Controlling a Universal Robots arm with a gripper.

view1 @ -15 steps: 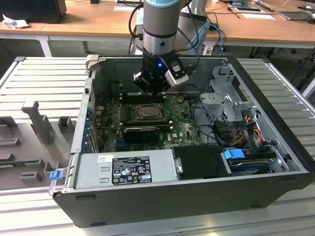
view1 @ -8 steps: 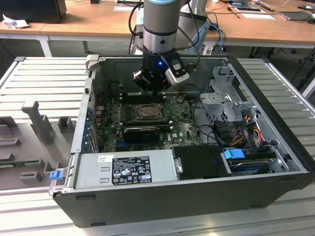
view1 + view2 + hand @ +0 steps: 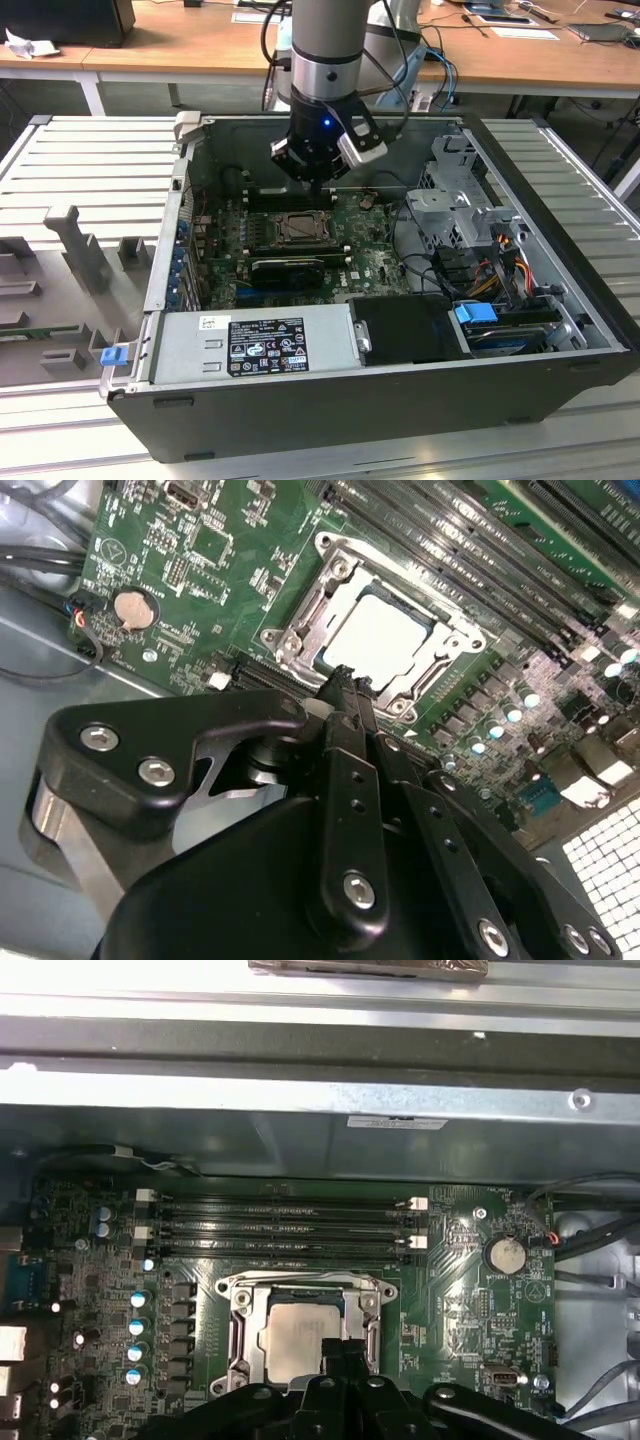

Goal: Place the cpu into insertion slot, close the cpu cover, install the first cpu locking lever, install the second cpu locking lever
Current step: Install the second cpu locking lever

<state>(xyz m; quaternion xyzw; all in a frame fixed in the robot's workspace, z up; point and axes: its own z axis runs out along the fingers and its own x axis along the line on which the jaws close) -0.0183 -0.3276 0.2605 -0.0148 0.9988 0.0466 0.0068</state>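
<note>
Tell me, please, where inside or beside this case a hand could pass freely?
Free: the ribbed grey table on the right of the case. Crowded: the board around the insertion slot, where the hand hovers, and the cabled drive bays at the exterior view's right.

End effector (image 3: 343, 1352) hides near edge of cpu (image 3: 300, 1340) & insertion slot (image 3: 240, 1305) in first wrist view.

The pale silvery cpu (image 3: 377, 638) lies flat in the insertion slot (image 3: 300, 645), under the closed metal cpu cover (image 3: 440, 645).

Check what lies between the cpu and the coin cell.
In the first wrist view, the metal frame around the cpu, then bare green board with small parts, separate the cpu and coin cell.
</note>
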